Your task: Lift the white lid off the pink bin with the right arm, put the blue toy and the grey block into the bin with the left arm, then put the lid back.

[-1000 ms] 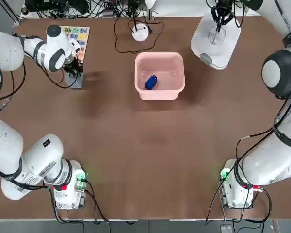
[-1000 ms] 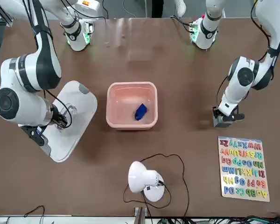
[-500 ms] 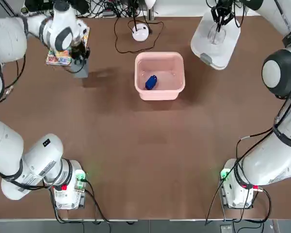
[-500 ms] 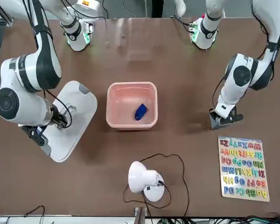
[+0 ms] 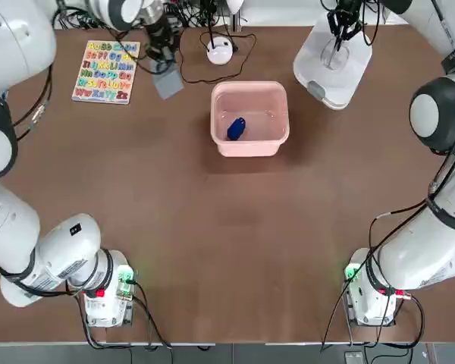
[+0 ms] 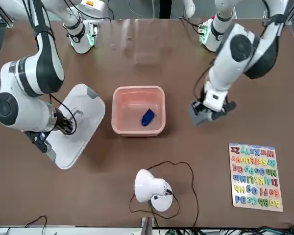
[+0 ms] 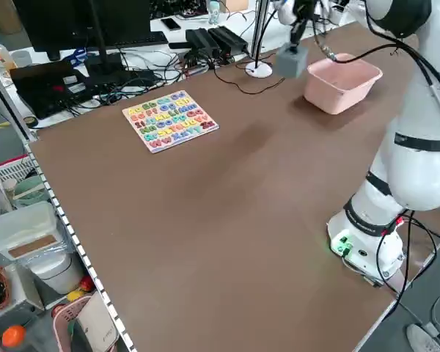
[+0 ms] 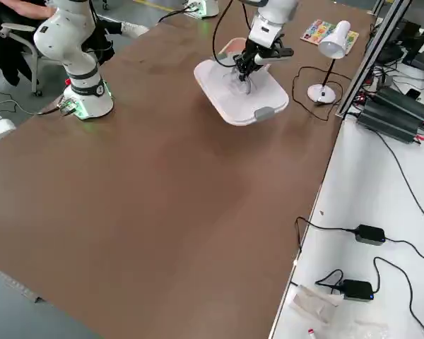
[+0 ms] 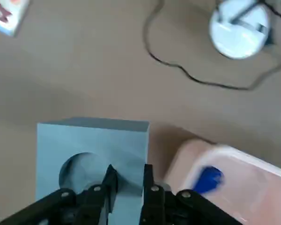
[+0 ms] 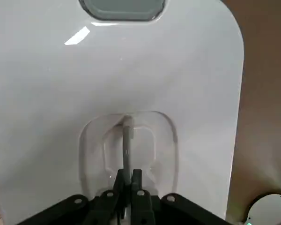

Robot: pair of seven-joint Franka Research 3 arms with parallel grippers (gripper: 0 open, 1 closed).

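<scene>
Left arm's (image 6: 237,56) jaws — near bin (image 5: 250,149) — clamp grey block (image 5: 168,82); right arm's (image 6: 32,76) clamp lid handle (image 10: 127,150).

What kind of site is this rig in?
Probably a robotics lab: two white arms bolted to a brown table, cables and a monitor behind it, someone seated nearby.

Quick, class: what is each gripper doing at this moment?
Left gripper: closed, holding the grey block.
Right gripper: closed on the white lid's handle.
</scene>
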